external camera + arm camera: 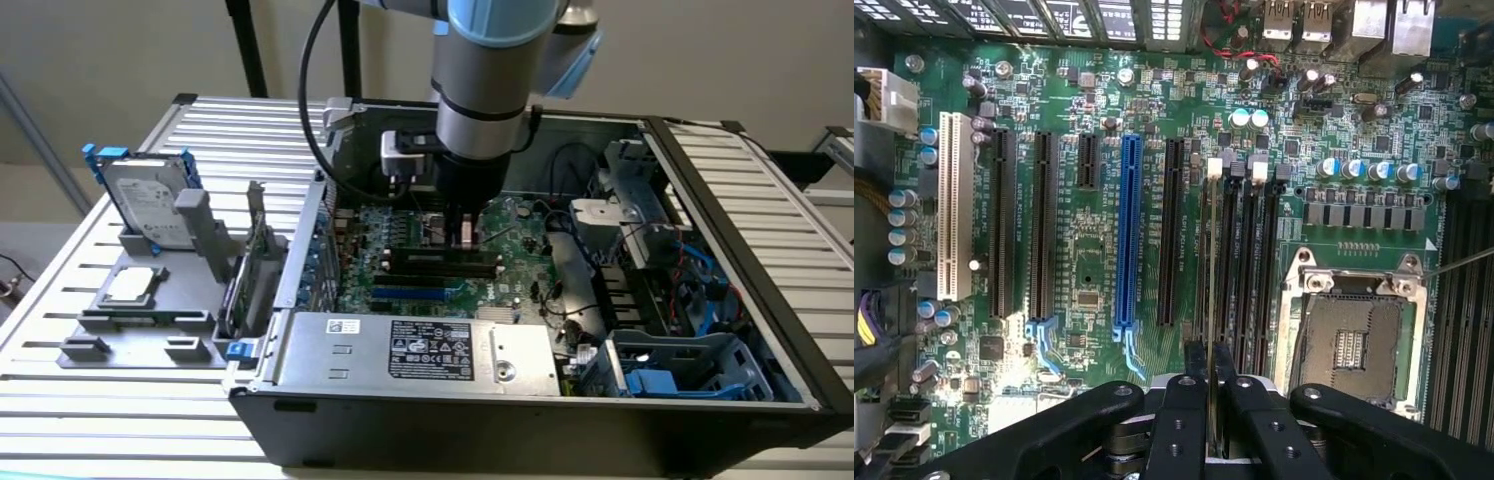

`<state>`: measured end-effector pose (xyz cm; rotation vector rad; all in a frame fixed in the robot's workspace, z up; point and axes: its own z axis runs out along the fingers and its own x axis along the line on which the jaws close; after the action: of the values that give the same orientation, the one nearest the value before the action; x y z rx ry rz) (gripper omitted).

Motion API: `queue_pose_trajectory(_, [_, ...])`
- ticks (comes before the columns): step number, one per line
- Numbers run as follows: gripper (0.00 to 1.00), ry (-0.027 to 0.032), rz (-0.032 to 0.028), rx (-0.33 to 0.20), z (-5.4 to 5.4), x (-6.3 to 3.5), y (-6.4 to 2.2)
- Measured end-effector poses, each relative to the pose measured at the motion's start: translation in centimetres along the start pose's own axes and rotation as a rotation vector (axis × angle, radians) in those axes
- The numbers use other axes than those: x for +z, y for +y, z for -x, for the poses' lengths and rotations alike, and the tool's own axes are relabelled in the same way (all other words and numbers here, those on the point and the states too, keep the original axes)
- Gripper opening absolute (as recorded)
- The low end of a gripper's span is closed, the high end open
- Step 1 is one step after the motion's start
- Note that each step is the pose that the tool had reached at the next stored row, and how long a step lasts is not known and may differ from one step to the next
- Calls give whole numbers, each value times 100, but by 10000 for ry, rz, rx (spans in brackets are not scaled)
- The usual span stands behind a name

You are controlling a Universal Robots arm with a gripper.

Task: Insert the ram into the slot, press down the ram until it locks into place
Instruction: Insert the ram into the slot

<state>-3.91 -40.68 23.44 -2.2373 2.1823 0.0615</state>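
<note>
An open computer case (534,420) lies on a slatted metal table (80,400) before a pale wall (107,50), with a hard drive (144,200) in a grey fixture at the exterior view's left. Inside the case, the gripper (1210,365) pinches the ram (1211,260) edge-on between its fingers (1189,400). The ram runs along the slot (1203,280) on the green motherboard (1084,250). Whether it is seated cannot be told.
</note>
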Motion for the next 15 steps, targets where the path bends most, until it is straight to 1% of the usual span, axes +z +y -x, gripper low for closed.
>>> queue_pose_trajectory(8, [13,55,-2,93,-1,14,5])
queue_pose_trajectory(15, [13,56,-8,242,-1,20,5])
